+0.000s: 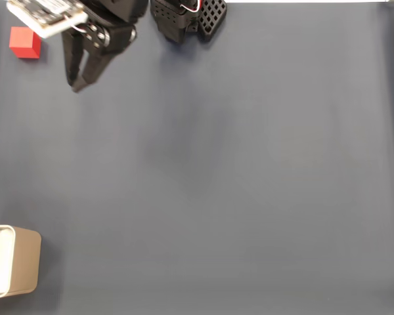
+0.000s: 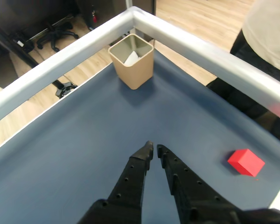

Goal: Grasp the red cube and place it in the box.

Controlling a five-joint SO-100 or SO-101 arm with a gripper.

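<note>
Red cube: on surface, ungrasped. End effector: clenched, empty, beside cube. Box: far corner, without cube. Grasp and placement both pending.

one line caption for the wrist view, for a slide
Shut gripper over blue mat, red cube to its right, box ahead in the corner.
</note>
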